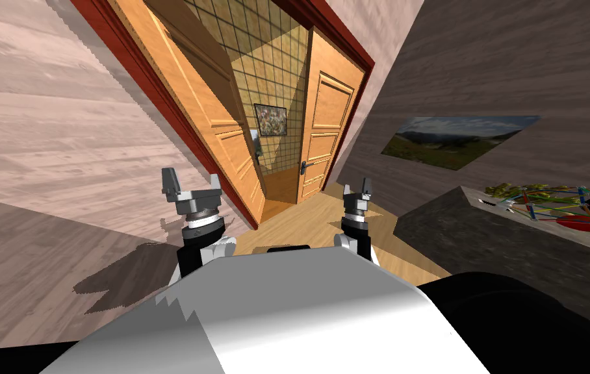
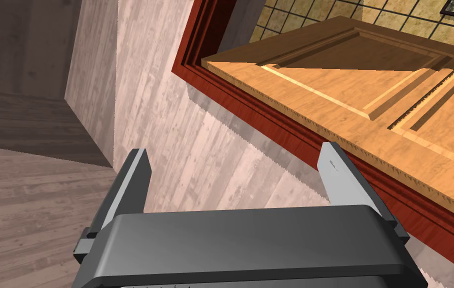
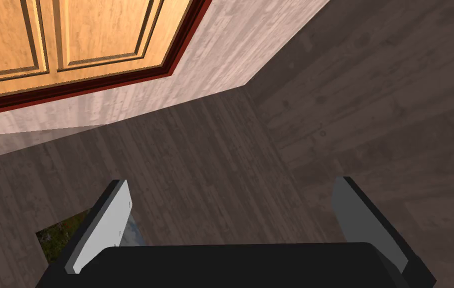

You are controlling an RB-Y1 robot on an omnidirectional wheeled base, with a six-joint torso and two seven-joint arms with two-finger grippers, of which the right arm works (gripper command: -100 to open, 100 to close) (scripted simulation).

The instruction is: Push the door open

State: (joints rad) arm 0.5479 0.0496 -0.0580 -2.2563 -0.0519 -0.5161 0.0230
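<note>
left gripper (image 1: pixel 192 189): thin light grey fingers spread apart, nothing between them. Sits short of the dark red wooden door frame (image 1: pixel 152 91), near the foot of its left post, no contact.
right gripper (image 1: pixel 357 192): fingers likewise apart, empty. Short of the frame's right post.
floor: light wood strip (image 1: pixel 300 224) runs between the two grippers up to the frame's threshold.
cabinet: dark grey stone-look block (image 1: pixel 482 240), right of the frame and well apart from it, with a bundle of bright coloured rods (image 1: pixel 566 204) on top.
door: two orange panelled wood leaves inside the frame. The left leaf (image 1: pixel 212 123) stands at an angle to the frame. The right leaf (image 1: pixel 323 123) carries a dark lever handle (image 1: pixel 305 165). There's a narrow gap between them.
beyond: tan tiled wall (image 1: pixel 255 58) with a small framed picture (image 1: pixel 269 120), seen through the gap.
step: approach, I'd say. Door is part open, and neither arm is on a leaf yet.
next: close in on the frame, set a gripper flat on a leaf face near its free edge, then press inward.
edges/room: the frame's left post and the left leaf's edge are close to the left gripper, so there's a snag risk. The cabinet limits sideways room on the right. The gap looks too tight for the body to pass.
</note>
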